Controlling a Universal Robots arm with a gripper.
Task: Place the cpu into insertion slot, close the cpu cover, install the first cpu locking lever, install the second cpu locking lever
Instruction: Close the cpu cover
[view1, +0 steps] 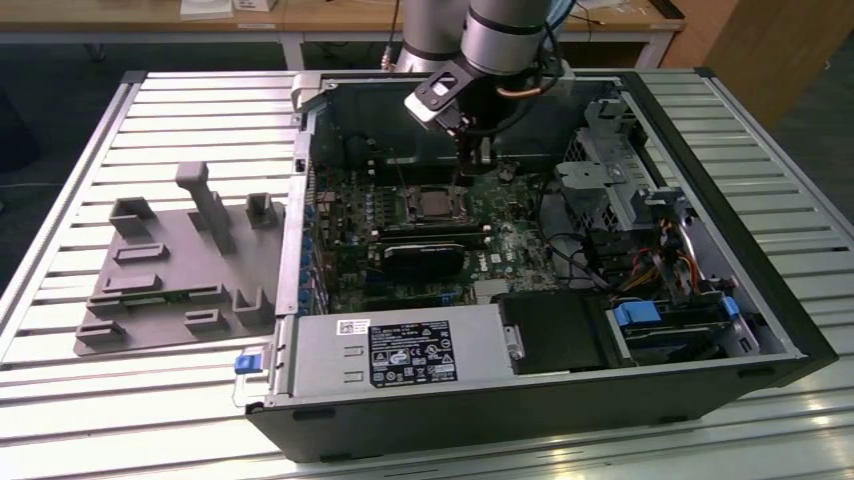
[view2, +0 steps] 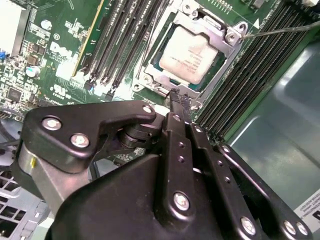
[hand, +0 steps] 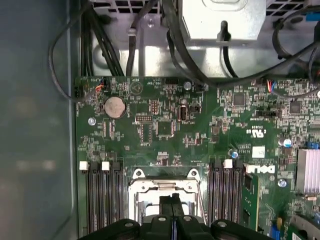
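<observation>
Starting at the exterior view's left, a grey moulded fixture plate (view1: 147, 290) with upright posts and small holders lies on the slatted metal table (view1: 94, 420). Just beside it, toward the exterior view's right, an open black computer case (view1: 534, 415) lies on its side, and it carries most of what is here. A grey power supply box (view1: 400, 355) sits along the case's near wall. Beyond that box a green circuit board (view1: 344, 235) covers the case floor, with a black ribbed block (view1: 430, 258) lying on it. The insertion slot (view1: 412, 204) sits on the board just beyond that block. The cpu (view2: 187, 52) lies flat inside the slot with its silvery top facing up. The cpu cover (view2: 210, 22) lies down around the chip, and the metal top shows through its window. Long black memory slots (view2: 125, 30) flank the socket on both sides. A thin locking lever (view2: 280, 31) reaches out from one corner of the frame. The arm comes down into the case, and the tool (view2: 177, 95) has its fingers pressed together, with the tips at the edge of the socket frame. Farther to the exterior view's right, the case holds a metal drive cage (view1: 627, 190), a bundle of coloured cables (view1: 667, 268) and a drive bay with blue tabs (view1: 643, 313).
</observation>
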